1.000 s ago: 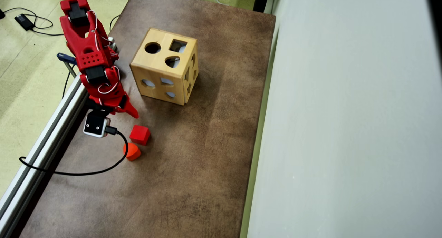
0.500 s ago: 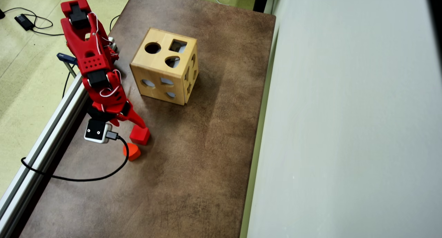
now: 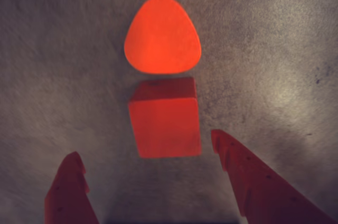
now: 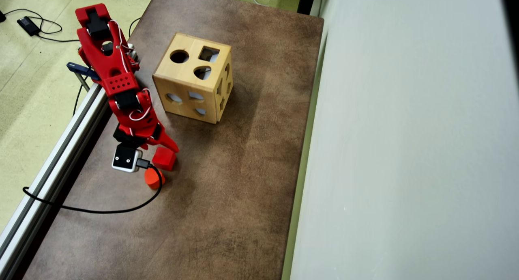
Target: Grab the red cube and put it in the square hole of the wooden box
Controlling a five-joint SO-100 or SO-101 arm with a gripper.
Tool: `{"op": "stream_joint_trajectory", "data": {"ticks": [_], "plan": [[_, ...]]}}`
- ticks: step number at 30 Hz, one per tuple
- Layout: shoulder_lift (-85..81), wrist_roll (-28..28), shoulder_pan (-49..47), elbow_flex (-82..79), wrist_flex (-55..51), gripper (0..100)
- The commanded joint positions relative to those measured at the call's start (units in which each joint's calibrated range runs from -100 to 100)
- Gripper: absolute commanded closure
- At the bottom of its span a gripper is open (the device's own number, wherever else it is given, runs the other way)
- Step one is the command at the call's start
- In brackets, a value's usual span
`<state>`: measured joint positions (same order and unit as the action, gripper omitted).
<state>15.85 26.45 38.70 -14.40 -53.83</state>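
Pincer (image 3: 145, 155): spread wide, gripping nothing, its two red fingers (image 3: 253, 182) low over the table (image 4: 227, 182), tips just short of the cube.
Cube (image 3: 165, 121): red, on the table in front of the fingertips, in line with the gap between them; in the overhead view (image 4: 164, 158) below and left of the box.
Rounded triangle block (image 3: 162, 35): orange-red, just beyond the cube.
Box (image 4: 194, 78): pale wood, upright, well apart from the cube; square hole (image 4: 209, 54) in its top face.
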Motion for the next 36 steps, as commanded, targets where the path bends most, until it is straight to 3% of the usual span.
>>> {"op": "stream_joint_trajectory", "data": {"ticks": [1, 36], "plan": [[-0.69, -1.71, -1.18, 2.33, 1.04, 63], [7.04, -1.37, 0.45, 2.06, -0.01, 63]]}}
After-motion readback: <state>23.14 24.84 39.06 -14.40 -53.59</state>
